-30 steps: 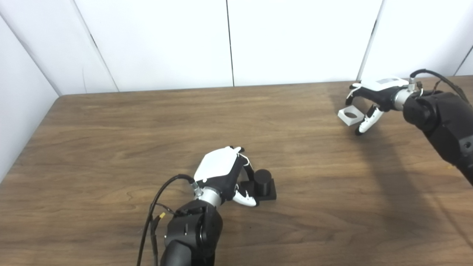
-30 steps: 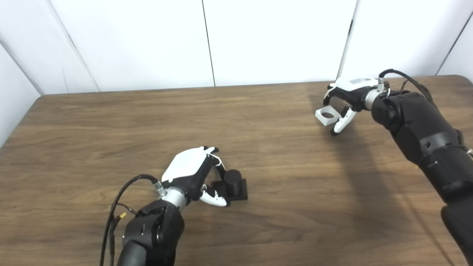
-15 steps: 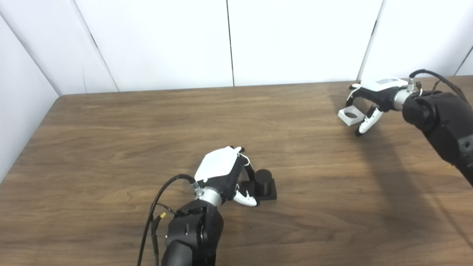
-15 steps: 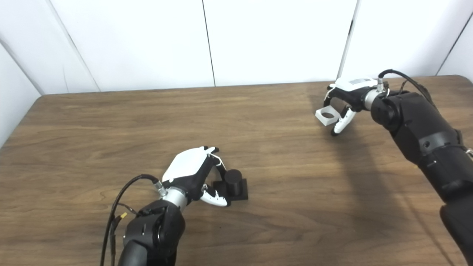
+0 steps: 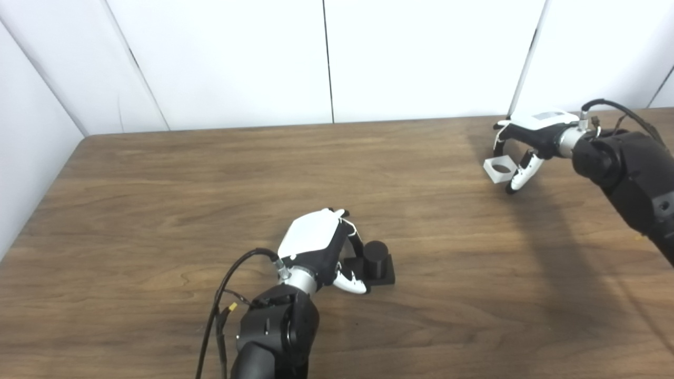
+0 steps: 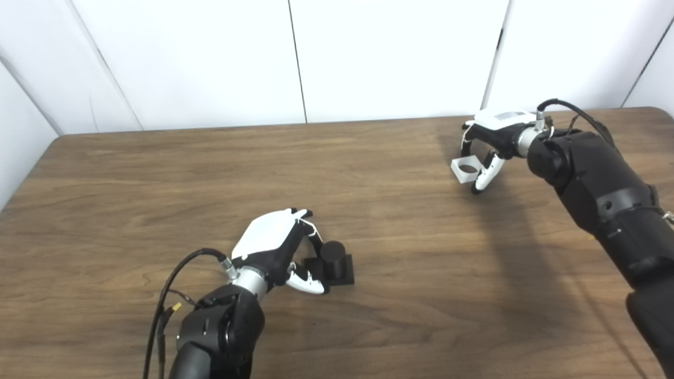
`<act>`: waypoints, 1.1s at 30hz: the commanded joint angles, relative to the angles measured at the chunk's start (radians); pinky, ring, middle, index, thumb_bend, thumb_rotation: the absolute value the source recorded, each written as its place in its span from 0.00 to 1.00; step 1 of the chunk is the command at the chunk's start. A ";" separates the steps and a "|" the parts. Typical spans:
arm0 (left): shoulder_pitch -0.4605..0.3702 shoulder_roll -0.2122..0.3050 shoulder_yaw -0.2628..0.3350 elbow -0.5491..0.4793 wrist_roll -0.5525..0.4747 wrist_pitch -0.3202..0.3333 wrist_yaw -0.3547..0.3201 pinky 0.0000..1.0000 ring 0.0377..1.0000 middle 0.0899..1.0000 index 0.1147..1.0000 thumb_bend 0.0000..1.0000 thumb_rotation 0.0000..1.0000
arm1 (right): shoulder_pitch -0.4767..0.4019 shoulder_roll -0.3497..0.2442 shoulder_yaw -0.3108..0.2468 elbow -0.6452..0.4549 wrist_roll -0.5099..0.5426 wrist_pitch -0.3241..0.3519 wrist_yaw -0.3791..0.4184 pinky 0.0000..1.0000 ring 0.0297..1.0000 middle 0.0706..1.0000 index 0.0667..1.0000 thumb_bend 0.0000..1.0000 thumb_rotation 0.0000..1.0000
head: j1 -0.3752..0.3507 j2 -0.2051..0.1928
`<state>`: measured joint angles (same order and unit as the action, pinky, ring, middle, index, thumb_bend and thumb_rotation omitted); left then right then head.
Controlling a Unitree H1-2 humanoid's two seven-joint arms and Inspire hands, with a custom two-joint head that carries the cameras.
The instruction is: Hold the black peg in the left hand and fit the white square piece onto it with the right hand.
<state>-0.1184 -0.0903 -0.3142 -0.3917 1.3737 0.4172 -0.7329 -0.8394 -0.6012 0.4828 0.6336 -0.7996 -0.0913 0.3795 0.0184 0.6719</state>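
Observation:
The black peg (image 5: 375,256), a short cylinder on a square black base, stands on the wooden table (image 5: 158,210) near the front middle. My left hand (image 5: 321,252) lies against its left side, fingers behind the base and thumb in front, closed on the base's left edge. At the far right, the white square piece (image 5: 499,169) with a round hole lies flat on the table. My right hand (image 5: 526,142) arches over it, fingers on its far side and thumb on the near side, shut on it.
White wall panels stand behind the table's far edge (image 5: 316,125). A black cable (image 5: 226,295) loops beside my left forearm. The right arm (image 5: 626,173) casts a long shadow across the right part of the table.
The right hand has closed in on the white piece, which has turned a little while lying flat. The left hand and the peg have not moved.

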 commanded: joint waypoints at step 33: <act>-0.021 -0.001 0.008 0.020 -0.012 0.001 0.017 1.00 1.00 0.96 0.41 0.53 0.06 | -0.046 -0.010 -0.050 -0.057 0.024 -0.010 -0.049 1.00 1.00 0.94 0.46 0.52 0.15 | -0.004 -0.005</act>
<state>-0.1219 -0.0916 -0.3018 -0.3809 1.3485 0.4171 -0.7211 -0.8376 -0.5925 0.4565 0.6145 -0.7832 -0.0956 0.3538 0.0138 0.6657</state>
